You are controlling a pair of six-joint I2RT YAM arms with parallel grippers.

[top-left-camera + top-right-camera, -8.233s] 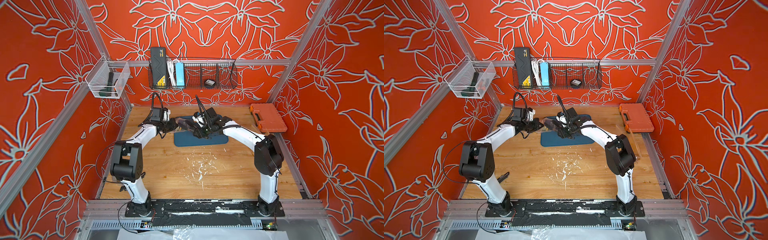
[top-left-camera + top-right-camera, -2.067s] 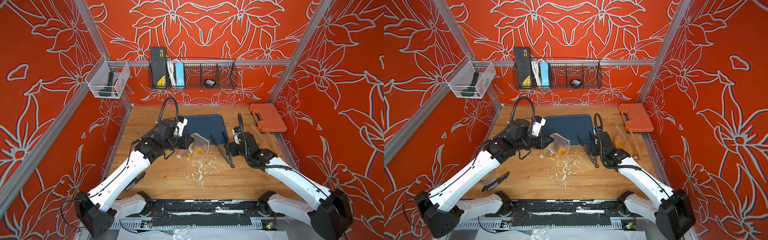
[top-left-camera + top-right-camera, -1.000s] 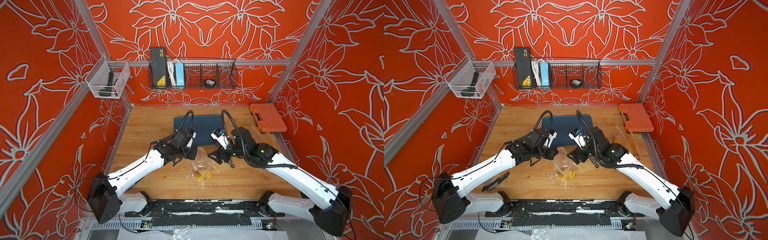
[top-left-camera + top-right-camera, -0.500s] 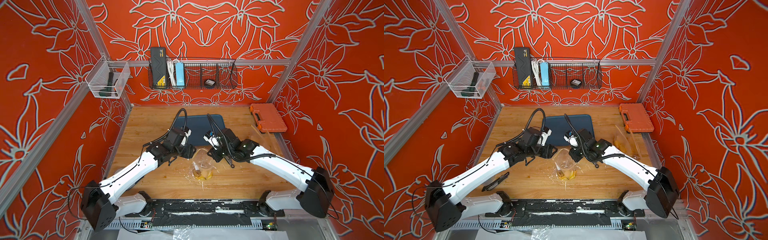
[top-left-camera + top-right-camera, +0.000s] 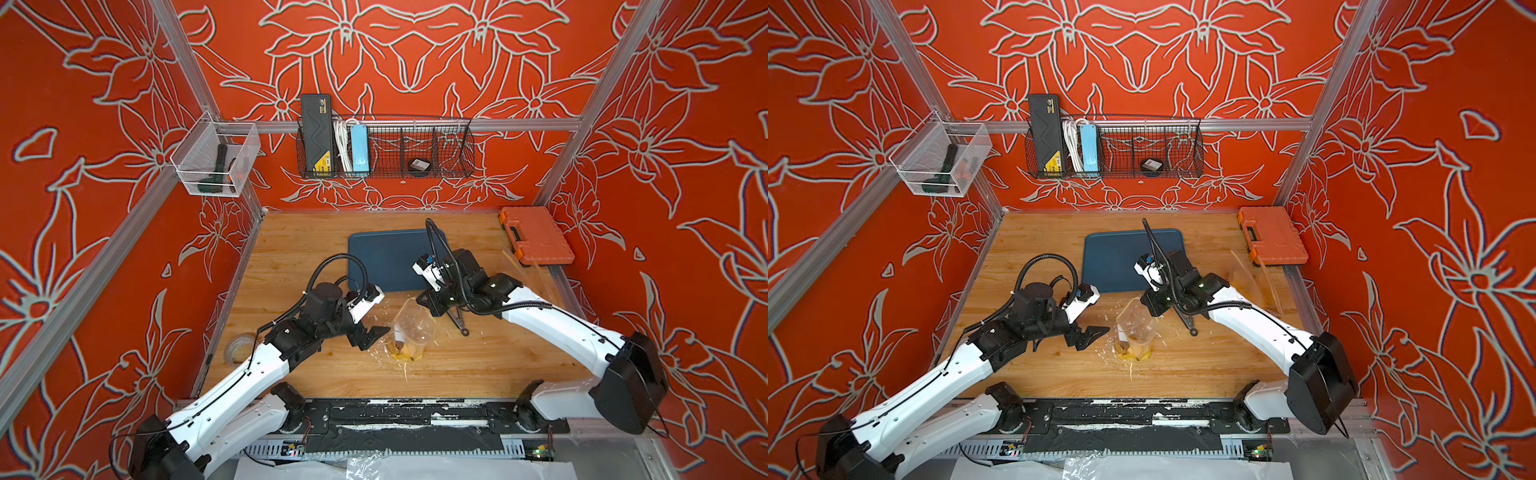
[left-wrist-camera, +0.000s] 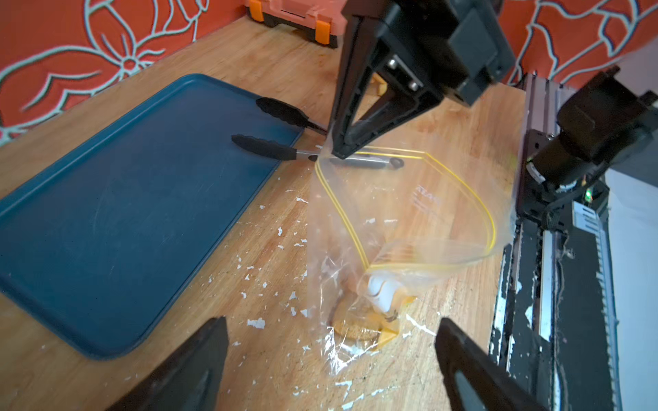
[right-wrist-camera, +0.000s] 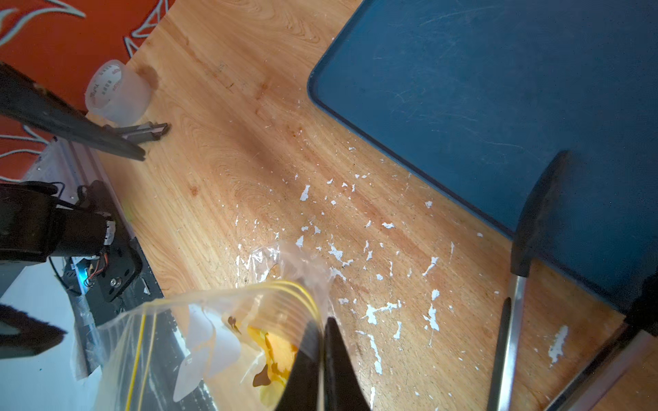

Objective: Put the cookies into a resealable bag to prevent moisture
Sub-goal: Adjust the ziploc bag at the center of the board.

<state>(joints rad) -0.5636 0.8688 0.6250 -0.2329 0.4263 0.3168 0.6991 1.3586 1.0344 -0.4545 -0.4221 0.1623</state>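
Just off the tray (image 6: 124,195), your right gripper (image 6: 338,151) pinches the bag (image 6: 391,213) by one top corner, cookies (image 6: 359,327) at its bottom. Your left gripper (image 5: 374,334) gapes empty beside it; grab the opposite zip corner level before sealing.

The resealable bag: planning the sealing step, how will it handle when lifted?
Probably floppy: the resealable bag sags and creases below the right gripper pinching its rim. Likely bottom-heavy, since the cookies sit bunched at the bottom, so it may swing.
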